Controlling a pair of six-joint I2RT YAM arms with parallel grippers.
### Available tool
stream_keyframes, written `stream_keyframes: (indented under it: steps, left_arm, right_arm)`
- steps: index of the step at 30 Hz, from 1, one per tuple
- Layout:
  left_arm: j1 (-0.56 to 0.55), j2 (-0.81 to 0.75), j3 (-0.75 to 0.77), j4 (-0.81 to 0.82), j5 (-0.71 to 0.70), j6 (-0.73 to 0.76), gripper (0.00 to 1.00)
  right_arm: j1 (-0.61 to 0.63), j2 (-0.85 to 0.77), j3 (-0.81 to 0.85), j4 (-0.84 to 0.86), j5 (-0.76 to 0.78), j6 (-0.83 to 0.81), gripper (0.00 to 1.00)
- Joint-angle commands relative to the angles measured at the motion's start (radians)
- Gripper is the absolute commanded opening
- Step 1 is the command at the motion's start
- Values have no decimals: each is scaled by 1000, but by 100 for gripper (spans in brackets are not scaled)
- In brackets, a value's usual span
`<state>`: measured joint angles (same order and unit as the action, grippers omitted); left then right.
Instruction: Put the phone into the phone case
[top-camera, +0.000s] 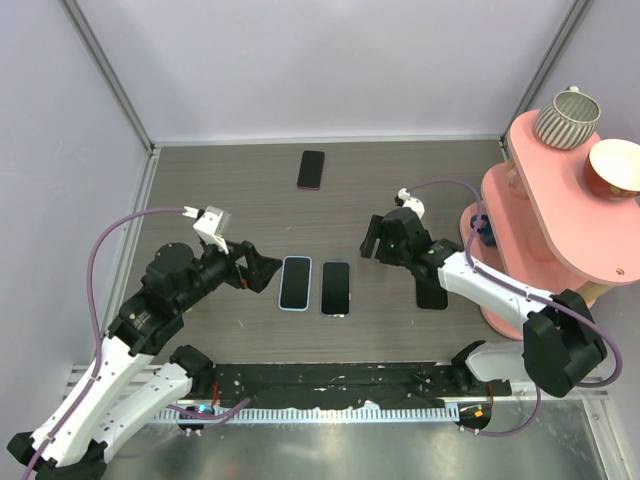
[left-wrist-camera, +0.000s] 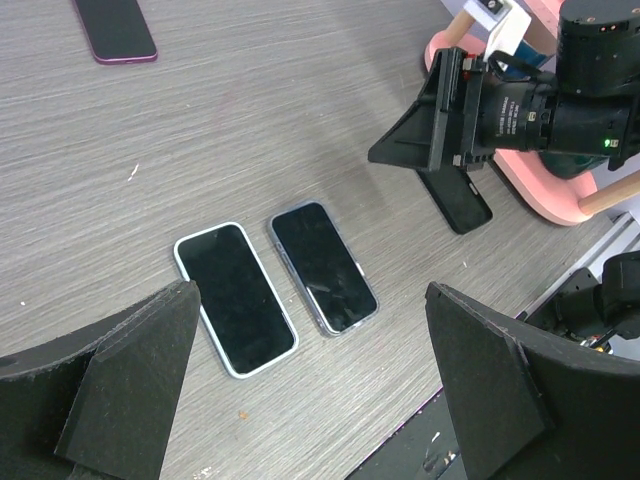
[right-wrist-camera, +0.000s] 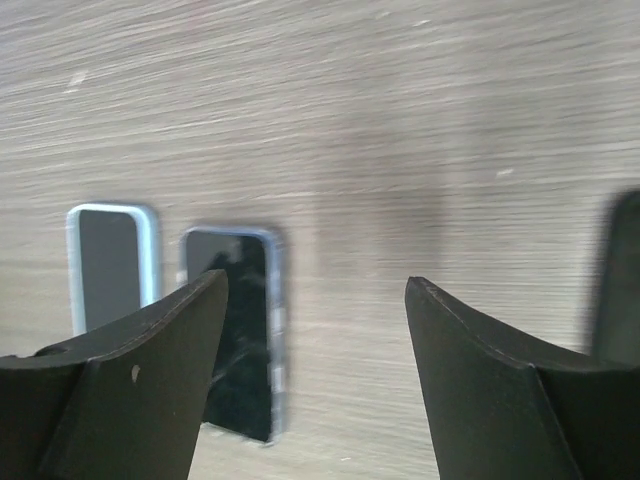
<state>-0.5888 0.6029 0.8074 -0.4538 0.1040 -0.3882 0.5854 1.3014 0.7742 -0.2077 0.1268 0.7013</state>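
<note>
Fingers (right-wrist-camera: 130, 380) of the right gripper (top-camera: 372, 240) stood apart and empty above the table (top-camera: 420, 180). The left gripper (top-camera: 268, 272) was spread wide and held nothing. The phone (top-camera: 335, 288) lay screen-up inside the clear case (right-wrist-camera: 278, 330) near the table's middle, just beside a blue-rimmed phone (top-camera: 295, 283).

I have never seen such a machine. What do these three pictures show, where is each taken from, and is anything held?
Two robot arms are bolted to a grey wood-patterned table. One picture looks down from above; the other two are taken from the wrists, each showing its own black fingers. On the table lie a light-blue-rimmed phone, a glossy black phone apparently inside a transparent case, a reddish-rimmed black phone and a black slab. The left end effector and right end effector are open, empty.
</note>
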Motion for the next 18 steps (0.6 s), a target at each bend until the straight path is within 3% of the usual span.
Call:
stream_keyframes:
  steps: [1,5,11,13,15,18]
  left_arm:
    - [1,6,-5,37,-21,3,100]
    - [0,11,-5,33,-38,5,100]
    - [0,41,6,38,-162,-1,100]
    - [0,98,35,38,-260,2,100]
    - [0,206,107,30,-321,17,100]
    - [1,371,264,-20,-458,28,100]
  right_arm:
    - [4,-4,88,-192,325,-175,78]
    - [2,59,174,-200,364,-250,78]
    - [2,147,327,-206,269,-191,78]
    - [2,144,330,-203,272,-177,82]
    - [4,124,309,-202,267,-171,92]
    - [4,43,236,-165,225,-175,94]
